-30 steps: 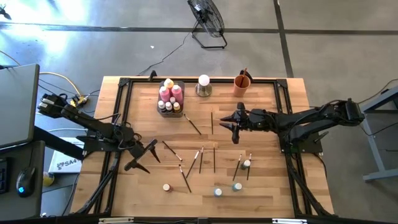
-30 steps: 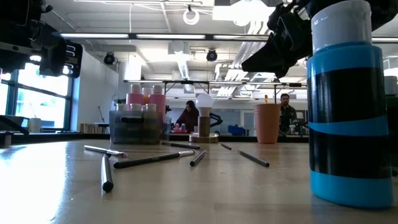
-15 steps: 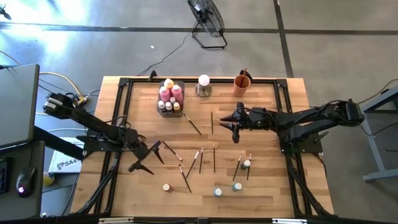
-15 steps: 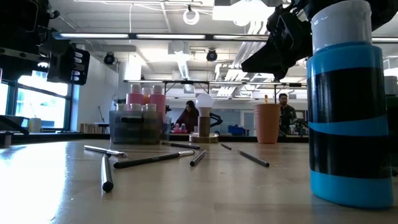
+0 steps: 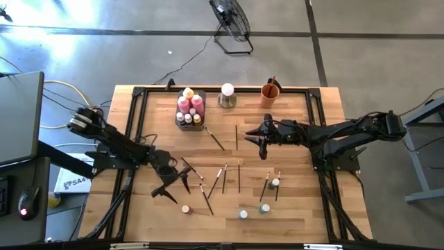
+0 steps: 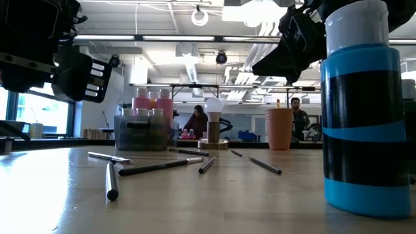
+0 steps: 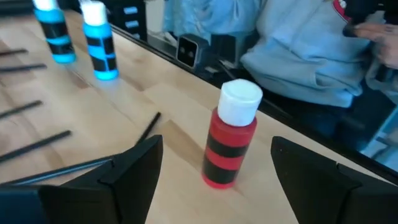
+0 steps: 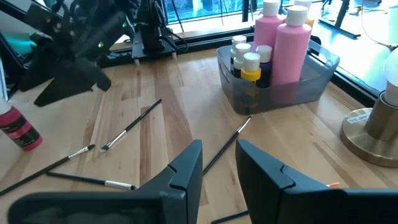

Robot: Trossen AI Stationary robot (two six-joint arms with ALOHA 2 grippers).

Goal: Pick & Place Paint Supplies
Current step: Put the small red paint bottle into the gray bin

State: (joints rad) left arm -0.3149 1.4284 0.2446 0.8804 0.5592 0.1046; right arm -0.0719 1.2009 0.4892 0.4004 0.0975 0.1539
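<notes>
Taking the grey tray [image 5: 189, 114] at the far edge of the table [image 5: 298, 208] as the landmark: from above, it holds pink bottles [image 5: 197, 103], a yellow bottle [image 5: 188, 92] and a few tiny capped ones. The right wrist view shows them more closely, the small caps white and one yellow, packed against the tall pink pair. Just beside the tray stands a white ball on a metal base [image 5: 227, 94], and beyond that an orange cup [image 5: 270, 92].

The left gripper [image 5: 175, 186] hangs over the near-left part of the table, well apart from the tray, with its fingers spread wide and nothing between them. Its wrist view shows what lies ahead of it: a small red bottle [image 7: 230, 142] with black bands and a white cap, standing upright between the two fingers but beyond them, untouched. From above this bottle [image 5: 186, 208] is only a small dot near the table's front edge. The same wrist view shows two blue-banded bottles [image 7: 99, 42] farther along, and a person in a grey top [image 7: 298, 56] past the table edge.

The right gripper [image 5: 263, 141] hovers over the table's middle, to the cup side of the tray. Its wrist view shows its fingers parted by a narrow gap with nothing gripped.

Thin dark brushes [image 5: 214, 139] lie scattered across the wood between the tray and the front edge. The low view shows them flat on the table, and one blue-banded bottle [image 6: 364, 117] looms close to that camera.
</notes>
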